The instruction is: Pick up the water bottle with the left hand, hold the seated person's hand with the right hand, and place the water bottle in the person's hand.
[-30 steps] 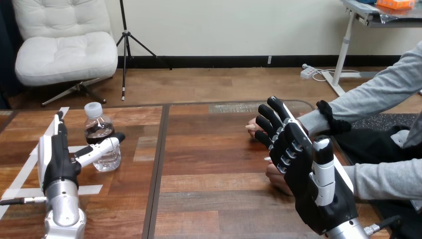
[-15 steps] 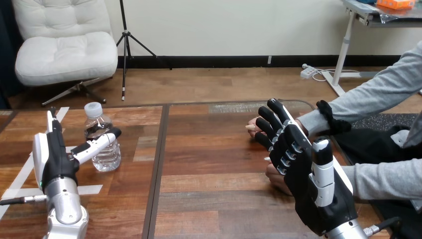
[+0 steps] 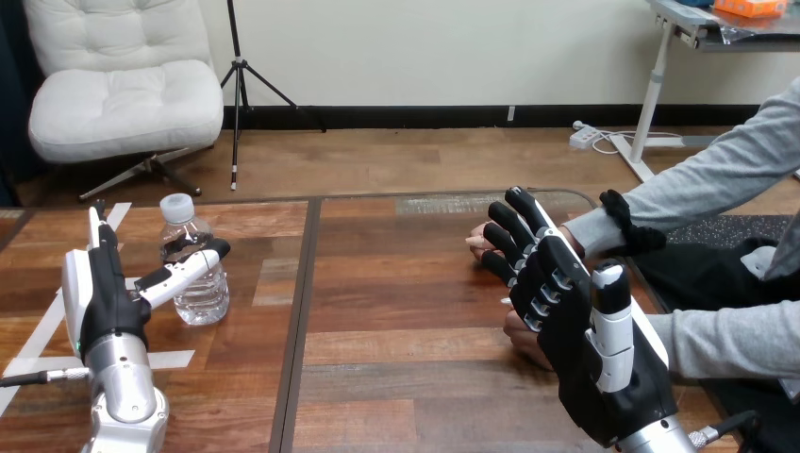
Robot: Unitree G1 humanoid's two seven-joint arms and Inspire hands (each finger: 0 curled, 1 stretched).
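Head view: both robot hands spread open, water bottle (image 3: 191, 241) upright on the counter (image 3: 396, 311).

The left robot hand (image 3: 99, 302) stands at the counter's left with its fingers pointing forward and its thumb reaching across the front of the bottle, not wrapped round it. The right robot hand (image 3: 566, 293) is raised at the right, its fingers loosely extended. It covers part of the person's farther hand (image 3: 476, 243) and the person's nearer hand (image 3: 522, 335); I cannot tell whether they touch.

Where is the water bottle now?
The clear plastic water bottle stands upright at the head view's left, on the wooden table, beside the left hand, whose thumb crosses it.
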